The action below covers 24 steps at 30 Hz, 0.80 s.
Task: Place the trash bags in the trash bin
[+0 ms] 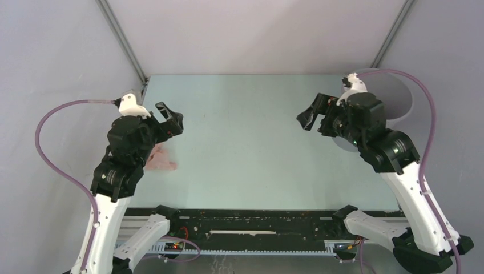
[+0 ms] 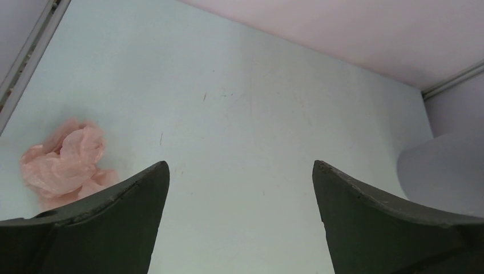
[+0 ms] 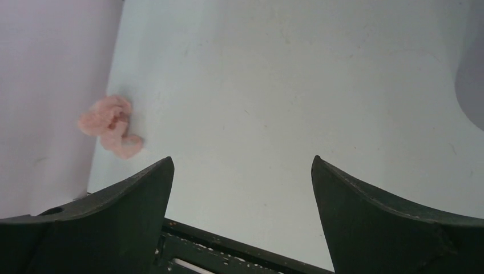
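Observation:
The pale-pink trash bag (image 1: 161, 159) lies crumpled on the table near the left wall, partly under my left arm. It also shows in the left wrist view (image 2: 64, 162) and in the right wrist view (image 3: 112, 126). The light-grey trash bin (image 1: 392, 96) stands at the far right of the table, partly hidden by my right arm; its wall shows in the left wrist view (image 2: 442, 171). My left gripper (image 1: 171, 117) is open and empty, above the table beyond the bag. My right gripper (image 1: 313, 116) is open and empty, left of the bin.
The pale table (image 1: 245, 142) is closed in by grey walls at the left, back and right. A black rail (image 1: 257, 225) with the arm bases runs along the near edge; it shows in the right wrist view (image 3: 240, 251).

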Available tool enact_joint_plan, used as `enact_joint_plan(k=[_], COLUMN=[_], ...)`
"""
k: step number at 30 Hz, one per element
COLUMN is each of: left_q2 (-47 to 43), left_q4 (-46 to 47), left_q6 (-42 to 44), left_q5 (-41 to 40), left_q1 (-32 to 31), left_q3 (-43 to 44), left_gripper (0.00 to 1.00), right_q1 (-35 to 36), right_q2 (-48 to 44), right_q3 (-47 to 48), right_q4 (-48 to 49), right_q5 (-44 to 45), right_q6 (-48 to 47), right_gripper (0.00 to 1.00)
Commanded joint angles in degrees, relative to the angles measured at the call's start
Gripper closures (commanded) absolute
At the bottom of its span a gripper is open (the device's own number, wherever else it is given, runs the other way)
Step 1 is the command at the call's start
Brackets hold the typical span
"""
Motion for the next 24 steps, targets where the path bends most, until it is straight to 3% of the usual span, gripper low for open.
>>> enact_joint_plan(k=[1,14,19,24], left_q2=[-0.92,2.86,3.62,4.01], left_q4=[1.95,-0.76,-2.61,-1.54], left_q6=[2.4,-2.91,-10.26,-16.93], left_q5=[-4.55,-13.04,-14.87,-11.41], left_q1=[-1.04,-0.19,5.39,14.66], left_q3=[-2.39,-5.96,-11.35,-19.52], left_gripper=[0.0,0.0,0.0,0.0], right_q1=[2.61,4.46,4.61,4.67], right_q2=[1.81,2.97,2.36,1.45], right_q3=[-0.37,-2.33,-3.68,-4.73], right_q4=[-0.79,-3.74,-5.91,-5.81], right_q5=[6.07,9.53,9.96,7.81], right_q6=[-2.51,-3.15,-2.64,-2.73], right_gripper=[0.01,0.0,0.0,0.0])
